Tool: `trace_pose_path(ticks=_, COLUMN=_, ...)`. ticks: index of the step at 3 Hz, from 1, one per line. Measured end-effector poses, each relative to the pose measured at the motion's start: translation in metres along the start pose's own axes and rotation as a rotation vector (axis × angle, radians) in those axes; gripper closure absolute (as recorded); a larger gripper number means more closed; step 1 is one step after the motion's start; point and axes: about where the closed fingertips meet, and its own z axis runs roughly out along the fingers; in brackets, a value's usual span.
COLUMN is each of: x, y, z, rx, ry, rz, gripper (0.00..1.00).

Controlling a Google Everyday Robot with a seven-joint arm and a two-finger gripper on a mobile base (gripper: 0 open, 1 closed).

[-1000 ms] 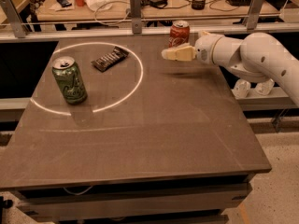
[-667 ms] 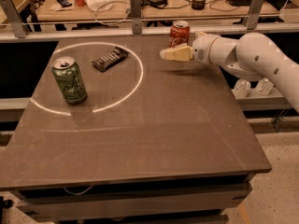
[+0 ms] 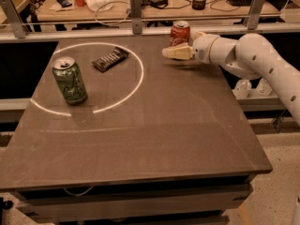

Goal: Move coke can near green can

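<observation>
The red coke can point(image 3: 180, 32) stands upright at the table's far edge, right of centre. The green can point(image 3: 69, 80) stands upright at the left, inside the white circle. My gripper point(image 3: 181, 44) reaches in from the right at the coke can. Its fingers are open: one cream finger point(image 3: 176, 53) lies just in front of the can's base and the other shows behind the can's right side. The can still rests on the table.
A dark snack bar point(image 3: 110, 59) lies inside the white circle point(image 3: 138, 81), between the two cans. A metal rail point(image 3: 136, 30) runs along the far edge, with a cluttered desk behind it. The white arm point(image 3: 262, 60) spans the right side.
The arm's elbow has shifted slightly. The gripper stays by the coke can, and neither can has moved.
</observation>
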Motion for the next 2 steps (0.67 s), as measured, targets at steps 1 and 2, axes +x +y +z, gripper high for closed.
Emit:
trace_pose_path(ticks=1, x=-0.0005, y=-0.0021, z=0.0032, rx=-0.015, ry=-0.020, rz=-0.011, gripper=0.40)
trace_pose_path(ticks=2, x=-0.0071, y=-0.0033, z=0.0011, rx=-0.039, ry=-0.037, rz=-0.015, gripper=0.64)
